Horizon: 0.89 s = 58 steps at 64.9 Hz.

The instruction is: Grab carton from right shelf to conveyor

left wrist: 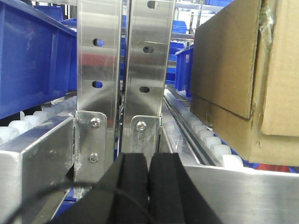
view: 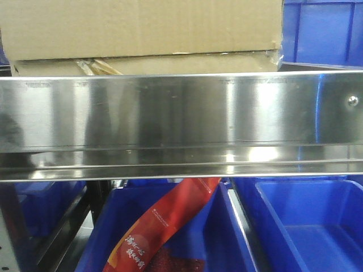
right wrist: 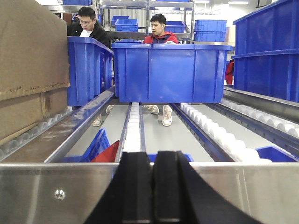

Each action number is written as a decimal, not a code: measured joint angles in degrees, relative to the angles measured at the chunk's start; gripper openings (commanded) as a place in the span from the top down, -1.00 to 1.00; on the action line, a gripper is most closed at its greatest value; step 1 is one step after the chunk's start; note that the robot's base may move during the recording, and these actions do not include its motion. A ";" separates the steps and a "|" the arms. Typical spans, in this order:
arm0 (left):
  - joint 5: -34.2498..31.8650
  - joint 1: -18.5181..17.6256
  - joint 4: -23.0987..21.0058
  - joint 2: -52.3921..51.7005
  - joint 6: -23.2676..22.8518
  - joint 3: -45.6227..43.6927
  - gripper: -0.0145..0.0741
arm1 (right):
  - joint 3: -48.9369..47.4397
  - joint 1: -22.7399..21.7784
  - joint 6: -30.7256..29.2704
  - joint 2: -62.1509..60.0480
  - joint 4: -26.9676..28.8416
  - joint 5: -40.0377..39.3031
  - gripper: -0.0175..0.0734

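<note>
- Left gripper (left wrist: pixel 148 186), black padded fingers: pressed flat together, nothing between them; level with the front rail, carton off to its right.
- Right gripper (right wrist: pixel 152 186), same pattern: pads likewise closed on nothing; carton off to its left. By this, the carton stands between the two arms.
- Polished stainless steel shelf (view: pixel 170 113): wide mirror-like front rail, one small round-head screw (view: pixel 353 101) at its right end. Lanes of white plastic rollers (right wrist: pixel 219 135) run back from the rail.
- Large plain brown corrugated cardboard carton (view: pixel 142 28): sits on the roller lane just behind the rail, its bottom flap tape crinkled and lifting at the corner.
  - Handling, as judged: board stiff on the flat faces but soft at creases and flaps; weight unknown. On rollers it should slide freely once nudged.
  - Hold, as judged: too broad for one gripper, so press one arm against each of the two opposite side walls (left wrist: pixel 243 79), low down and away from the loose tape.
  - Markings: none on the faces shown.
- Red glossy packet (view: pixel 164 226) in a blue plastic bin (view: pixel 306 226) below the shelf: pale Chinese characters, too small to read.
- Further blue plastic bins (right wrist: pixel 170 70) on the lanes: unlabelled.
- Two people (right wrist: pixel 160 28) beyond the bins.
- Conveyor: the roller lanes.
</note>
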 measured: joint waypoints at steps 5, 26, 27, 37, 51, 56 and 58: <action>0.00 0.00 0.00 0.00 0.00 0.00 0.71 | 0.00 0.00 0.00 0.00 0.00 0.00 0.78; 0.00 0.00 0.00 0.00 0.00 0.00 0.71 | 0.00 0.00 0.00 0.00 0.00 0.00 0.78; 0.00 0.00 0.00 0.00 0.00 0.00 0.71 | 0.00 0.00 0.00 0.00 0.00 0.00 0.78; 0.00 0.00 0.00 0.00 0.00 0.00 0.71 | 0.00 0.00 0.00 0.00 0.00 0.00 0.78; -0.27 0.00 0.00 0.00 0.00 0.00 0.71 | 0.00 0.00 0.00 0.00 0.00 -1.75 0.78; -1.28 0.00 0.00 0.00 0.00 0.00 0.71 | 0.00 0.00 0.00 0.00 0.00 -2.49 0.78; -1.78 0.00 0.00 0.00 0.00 0.00 0.71 | 0.00 0.00 0.00 0.00 0.00 -2.82 0.78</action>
